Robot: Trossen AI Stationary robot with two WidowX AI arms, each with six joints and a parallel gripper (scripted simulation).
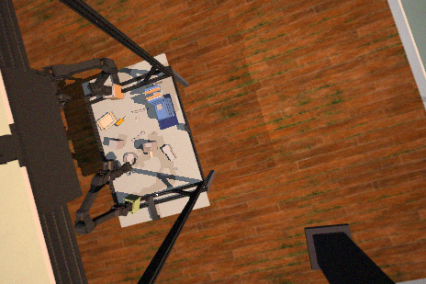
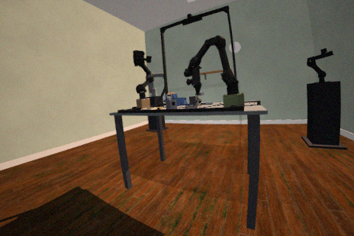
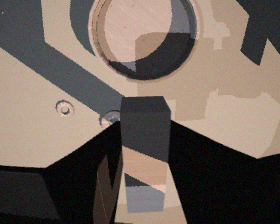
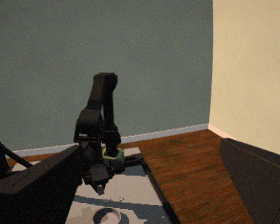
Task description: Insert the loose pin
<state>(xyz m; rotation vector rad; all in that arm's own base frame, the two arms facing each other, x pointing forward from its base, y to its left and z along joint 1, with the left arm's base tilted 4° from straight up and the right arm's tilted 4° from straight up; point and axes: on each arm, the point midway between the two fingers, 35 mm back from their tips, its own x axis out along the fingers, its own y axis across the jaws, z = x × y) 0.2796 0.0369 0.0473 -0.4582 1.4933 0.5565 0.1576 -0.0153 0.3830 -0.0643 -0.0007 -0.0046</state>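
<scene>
My left gripper (image 1: 129,165) (image 3: 143,128) (image 4: 99,190) is shut on a grey square pin (image 3: 145,131). The pin shows between the fingertips in the left wrist view, over the table beside a round ring (image 1: 125,159) (image 3: 96,37). My right gripper (image 4: 153,149) is open and empty, raised high at the left end of the table in the exterior view. Grey blocks (image 1: 150,147) (image 2: 172,104) stand on the table. Another grey block (image 1: 115,143) and a pale piece (image 1: 168,152) are near them. The empty hole and its shape cannot be made out.
A blue bin (image 1: 162,108) and an orange-and-blue rack (image 1: 152,93) stand toward the right arm's end of the table. A tan tray (image 1: 106,120) lies with a yellow-orange item (image 1: 120,120) beside it. Small round pieces (image 3: 65,108) lie near the ring. Dark frame posts surround the table.
</scene>
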